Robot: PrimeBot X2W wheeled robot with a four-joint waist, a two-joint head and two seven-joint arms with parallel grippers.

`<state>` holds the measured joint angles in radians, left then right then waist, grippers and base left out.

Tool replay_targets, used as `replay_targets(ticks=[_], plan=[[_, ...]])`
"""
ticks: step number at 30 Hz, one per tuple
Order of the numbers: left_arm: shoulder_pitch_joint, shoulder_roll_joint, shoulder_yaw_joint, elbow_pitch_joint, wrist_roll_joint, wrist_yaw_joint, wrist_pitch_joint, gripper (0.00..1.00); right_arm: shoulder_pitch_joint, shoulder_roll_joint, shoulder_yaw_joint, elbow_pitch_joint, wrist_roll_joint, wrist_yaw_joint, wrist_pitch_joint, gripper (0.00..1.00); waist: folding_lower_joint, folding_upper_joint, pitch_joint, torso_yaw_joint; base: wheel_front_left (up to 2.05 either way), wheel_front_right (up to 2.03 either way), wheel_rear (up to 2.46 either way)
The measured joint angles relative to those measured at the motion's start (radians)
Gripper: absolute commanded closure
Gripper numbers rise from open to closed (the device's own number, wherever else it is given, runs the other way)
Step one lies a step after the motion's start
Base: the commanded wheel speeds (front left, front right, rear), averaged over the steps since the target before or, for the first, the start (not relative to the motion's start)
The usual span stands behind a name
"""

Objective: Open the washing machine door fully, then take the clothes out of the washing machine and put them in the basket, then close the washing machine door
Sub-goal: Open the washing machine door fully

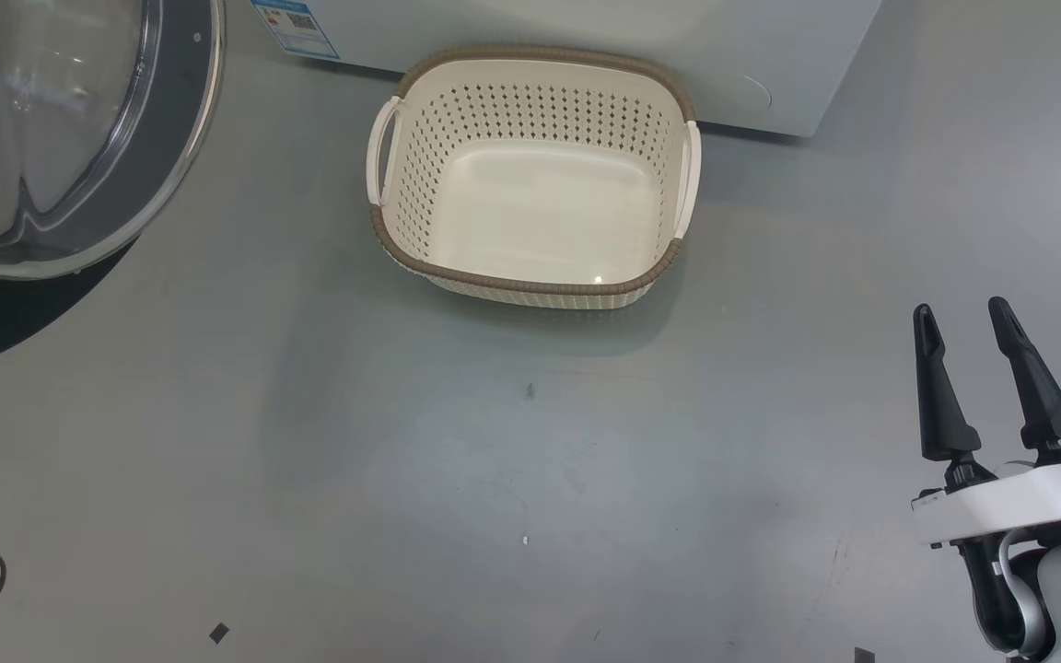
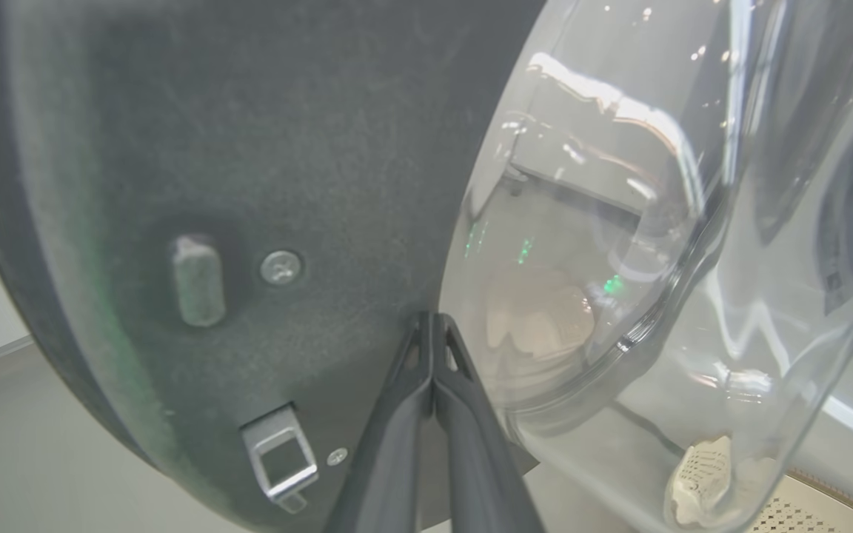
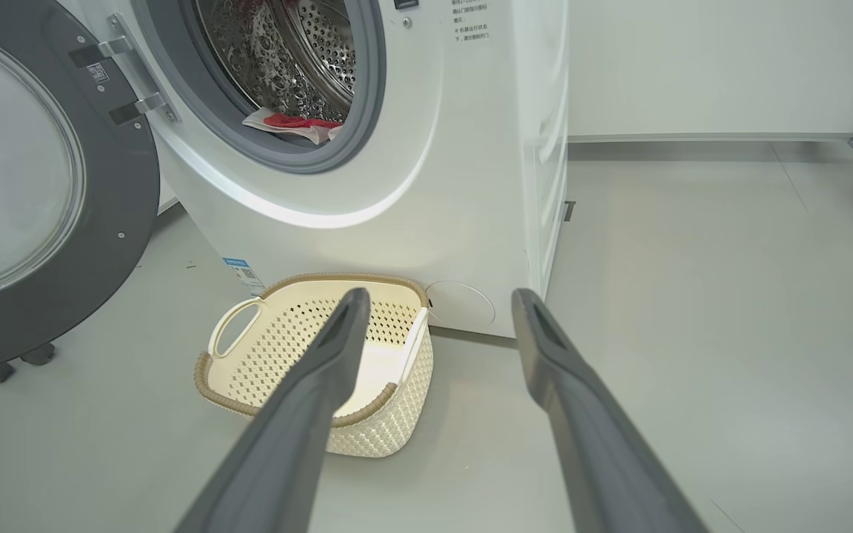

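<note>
Presently, right arm: the white wrist is seen at the lower right of the head view, held over the grey floor (image 1: 494, 460), well to the right of the basket (image 1: 530, 284).
right gripper (image 1: 961, 309): the two dark fingers are pointed up the head view and spread wide; nothing is held between them.
left arm: it is brought close against the inner face of the washing machine door (image 2: 175, 148).
left gripper (image 2: 434, 326): the fingers are pressed together with nothing clasped. The tips are placed where the dark rim meets the glass window (image 2: 619, 222); contact cannot be told.
washing machine (image 3: 471, 148): a white box with a grey-rimmed porthole. The steel drum (image 3: 308, 37) is exposed, and a blue sticker (image 3: 238, 270) is fixed low on the front.
washing machine door: it is swung out to the left of the porthole in the right wrist view, with the inner face shown. A wide dark rim is set round a bulging clear bowl, and a metal latch (image 2: 278, 451) is mounted on the rim.
basket: cream, perforated and brown-rimmed, with two side handles. It is set on the floor just before the machine's lower front, its pale bottom bare.
clothes (image 3: 300, 122): red fabric with white is laid at the porthole's lower lip, inside the drum.
</note>
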<state>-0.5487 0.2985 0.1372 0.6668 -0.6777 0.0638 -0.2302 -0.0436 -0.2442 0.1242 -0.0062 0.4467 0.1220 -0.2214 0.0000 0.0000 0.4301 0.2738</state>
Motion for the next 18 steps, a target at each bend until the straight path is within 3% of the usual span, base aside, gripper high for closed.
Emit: replay_targets(ticks=[18], plan=[[0.060,-0.017,-0.108,0.033,0.094,-0.061,-0.010,1.00,-0.009,0.055,0.019,0.078,0.022,0.000,-0.015,0.00,0.0000,0.0000,-0.145,-0.016,0.00,0.00,0.00]])
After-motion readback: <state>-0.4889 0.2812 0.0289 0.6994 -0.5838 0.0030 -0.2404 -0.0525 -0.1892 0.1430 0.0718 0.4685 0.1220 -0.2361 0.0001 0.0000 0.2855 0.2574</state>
